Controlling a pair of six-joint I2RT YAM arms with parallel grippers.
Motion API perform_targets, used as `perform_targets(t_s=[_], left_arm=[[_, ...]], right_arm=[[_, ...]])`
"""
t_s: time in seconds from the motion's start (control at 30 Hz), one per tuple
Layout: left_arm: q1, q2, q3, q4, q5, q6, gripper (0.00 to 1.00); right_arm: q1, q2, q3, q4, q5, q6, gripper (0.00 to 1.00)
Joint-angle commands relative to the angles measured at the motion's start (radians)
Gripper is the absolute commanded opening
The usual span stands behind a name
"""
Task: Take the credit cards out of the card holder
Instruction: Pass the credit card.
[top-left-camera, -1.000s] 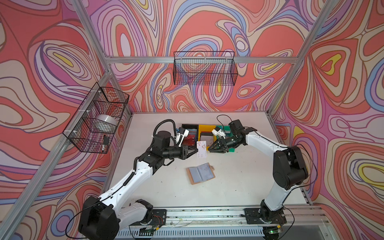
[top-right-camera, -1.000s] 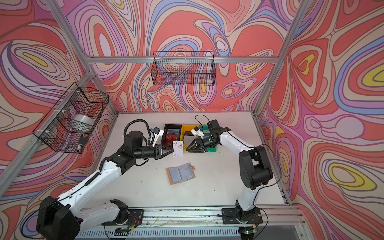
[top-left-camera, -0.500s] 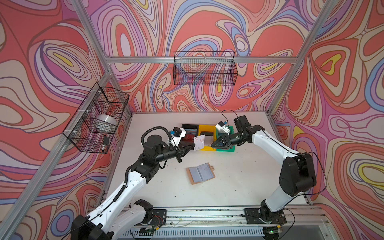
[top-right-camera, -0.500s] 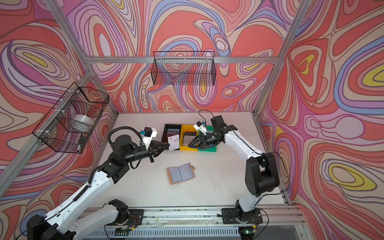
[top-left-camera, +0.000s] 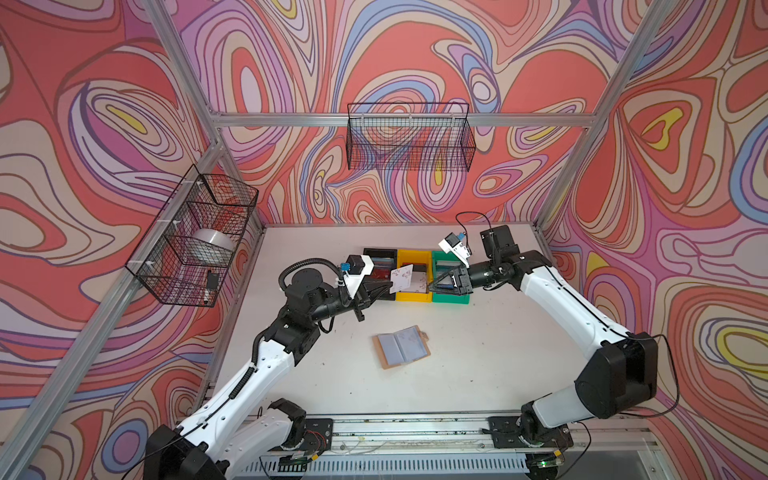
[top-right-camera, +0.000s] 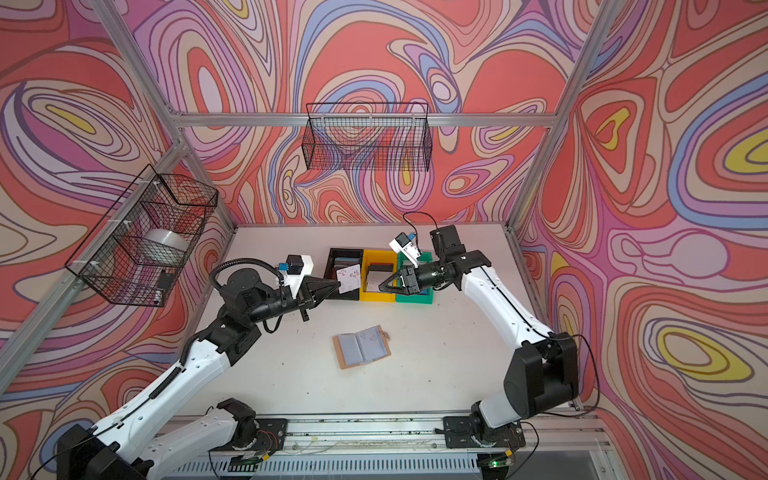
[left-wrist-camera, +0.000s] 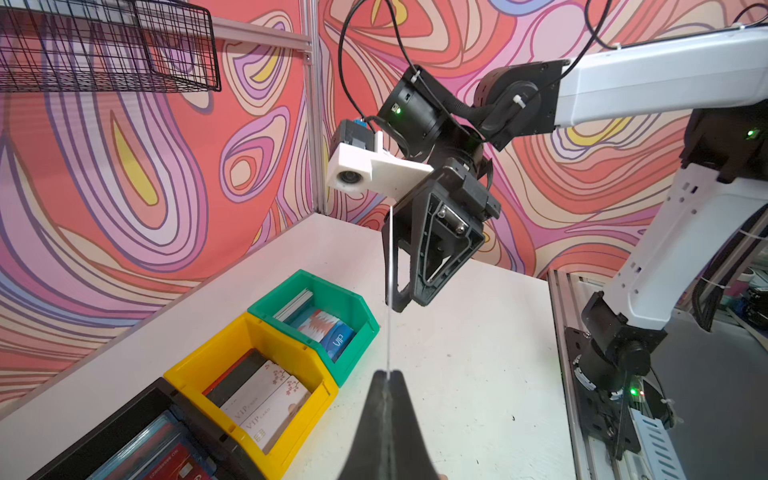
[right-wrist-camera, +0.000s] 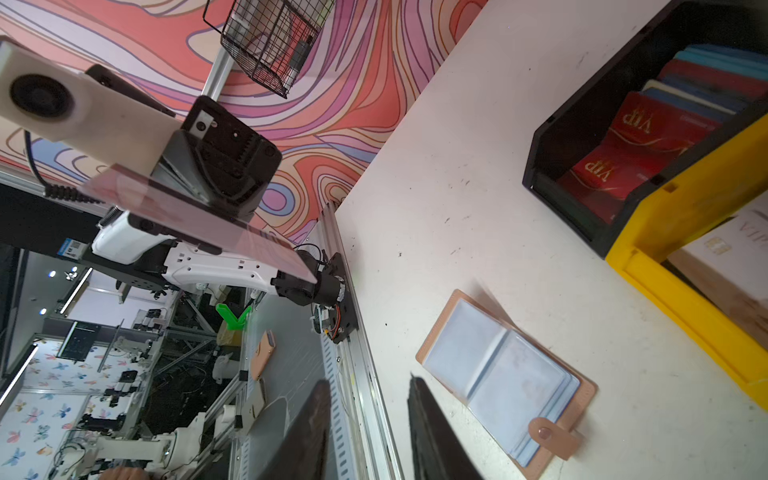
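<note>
One white card (top-right-camera: 349, 279) pinched in left fingers (left-wrist-camera: 372, 428); right fingers (right-wrist-camera: 432, 436) parted, empty. Risk: edge grip slipping before yellow bin (top-right-camera: 376, 296), 12 o'clock.

Swirl-patterned walls (top-left-camera: 415, 50), white table (top-left-camera: 478, 365), wire baskets (top-left-camera: 409, 137)

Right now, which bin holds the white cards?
The yellow bin, the middle one: white cards lie in it. The black bin shows red cards, the green bin a blue one.

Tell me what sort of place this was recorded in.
Probably a robotics lab cell: two arms on a rail, an aluminium frame with swirl-printed walls, and more robot rigs beyond the table.
</note>
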Motion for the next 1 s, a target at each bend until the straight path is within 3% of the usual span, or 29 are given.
perform_targets(t_s=[0.0,0.33,0.57,0.97], left_arm=[[0.004,-0.006,-0.003,0.103,0.026,-0.036,0.0],[0.004,0.053,-0.035,0.269,0.017,-0.228,0.0],[0.004,0.074,-0.042,0.338,0.03,-0.318,0.0],[0.004,0.091,-0.035,0.335,0.038,-0.338,0.0]], right_arm=[[-0.004,-0.052,0.004,0.019,0.036,-0.107,0.34],[-0.005,-0.095,0.035,0.178,0.041,-0.236,0.35],[-0.004,0.024,0.22,0.061,0.015,-0.332,0.35],[0.023,0.174,0.347,-0.07,-0.111,-0.42,0.36]])
